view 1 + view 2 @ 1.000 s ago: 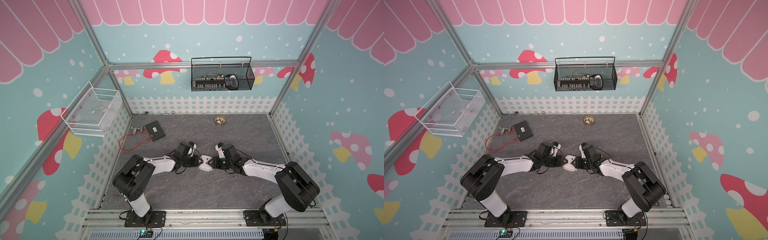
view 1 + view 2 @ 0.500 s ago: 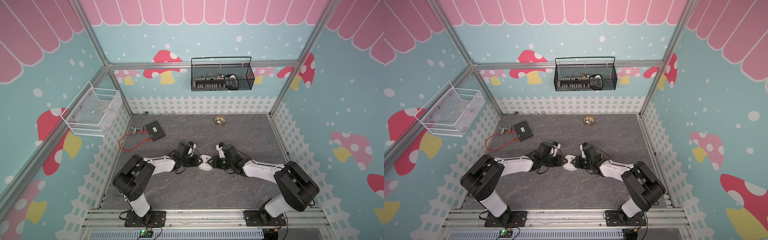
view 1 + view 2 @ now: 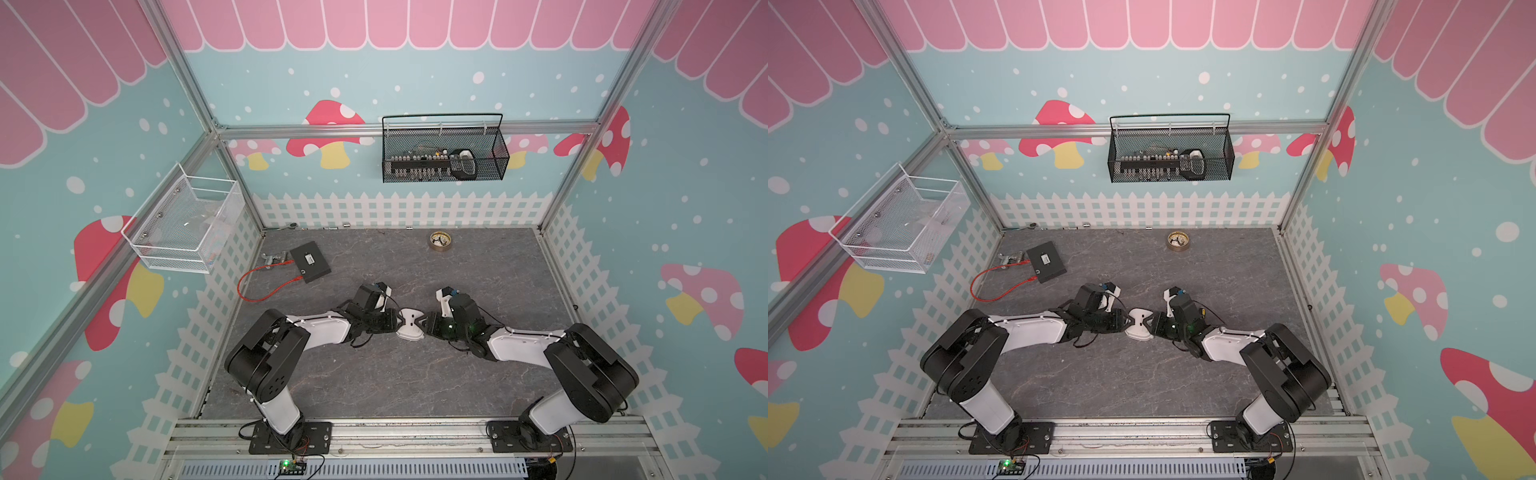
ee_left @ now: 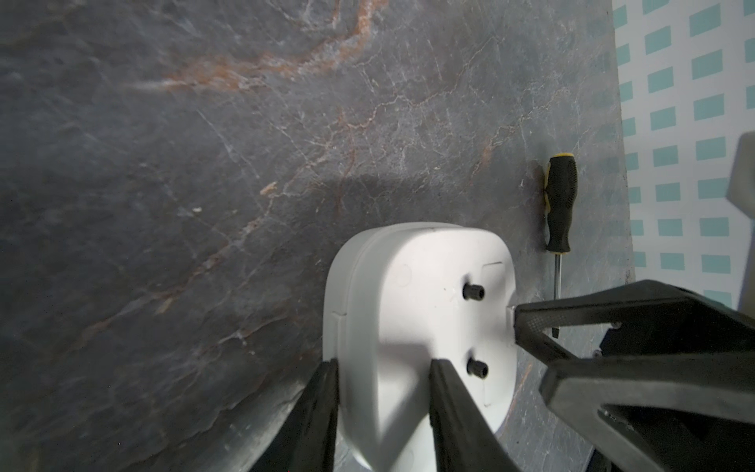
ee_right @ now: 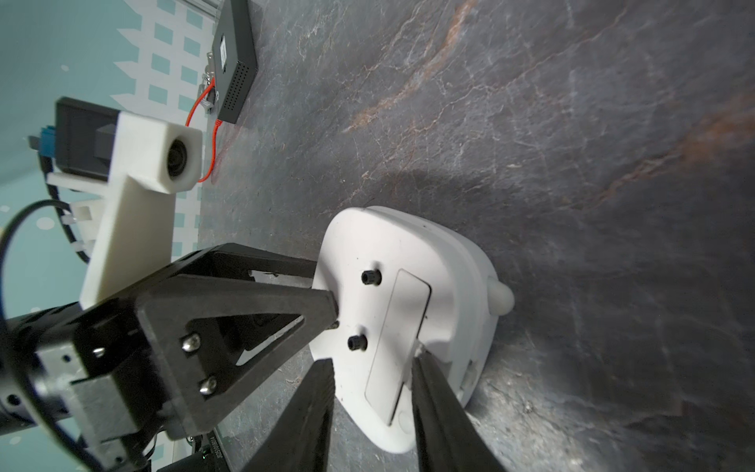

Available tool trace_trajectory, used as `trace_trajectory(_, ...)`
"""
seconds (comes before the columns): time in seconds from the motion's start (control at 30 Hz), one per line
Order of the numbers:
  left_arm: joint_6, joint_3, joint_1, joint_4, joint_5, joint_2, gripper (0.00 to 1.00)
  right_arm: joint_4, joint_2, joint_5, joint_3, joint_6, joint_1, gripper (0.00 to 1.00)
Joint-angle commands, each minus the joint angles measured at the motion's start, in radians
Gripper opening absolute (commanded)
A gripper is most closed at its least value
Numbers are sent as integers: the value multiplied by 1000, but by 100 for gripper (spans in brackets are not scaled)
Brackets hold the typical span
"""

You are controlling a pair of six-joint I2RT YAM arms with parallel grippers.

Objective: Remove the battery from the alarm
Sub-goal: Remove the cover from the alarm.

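The flat black box (image 3: 310,262) lies well clear at the worktop's left rear. At mid-worktop the left gripper (image 3: 395,324) pinches one side of the alarm (image 3: 409,327) between its fingers (image 4: 445,392). The right gripper (image 3: 423,326) is part open at the opposite side, one fingertip at the edge of the cover plate (image 5: 398,339). The plate is closed, so the battery is presumably inside, unseen. Opening the cover looks like the step in hand: the left should hold firm while the right pries at the plate's edge. A screwdriver (image 4: 560,204) lies under the right arm.
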Motion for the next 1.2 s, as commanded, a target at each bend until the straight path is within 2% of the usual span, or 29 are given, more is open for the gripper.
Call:
trace_trajectory(0.0,-9,-36,-32,-83,18,41,37,189,-32,-114,12,21,22,37)
trace_trajectory(0.1,-12,-36,-33,-80,18,42,37,220,-16,-140,15,26,22,37)
trace_trajectory(0.27,-11,-39,-33,-80,15,34,37,174,-58,-102,8,14,22,37)
trace_trajectory(0.37,-10,-42,-30,-79,13,35,37,7,-143,-25,34,-39,20,37)
trace_trajectory(0.47,-10,-42,-29,-80,13,34,37,-267,-200,78,114,-124,20,37)
trace_trajectory(0.57,-13,-45,-29,-79,7,21,37,-529,-194,155,212,-209,21,37)
trace_trajectory(0.67,-22,-52,-28,-81,0,1,38,-666,-154,171,271,-277,22,34)
trace_trajectory(0.83,-49,-76,-24,-88,-45,-100,65,-777,-99,205,335,-325,25,24)
trace_trajectory(0.87,-50,-78,-20,-97,-57,-130,68,-794,-90,211,350,-329,25,24)
trace_trajectory(1.03,-40,-74,1,-144,-79,-253,70,-863,-26,208,434,-316,40,22)
trace_trajectory(1.17,-38,-86,7,-149,-70,-283,69,-943,22,256,532,-296,84,24)
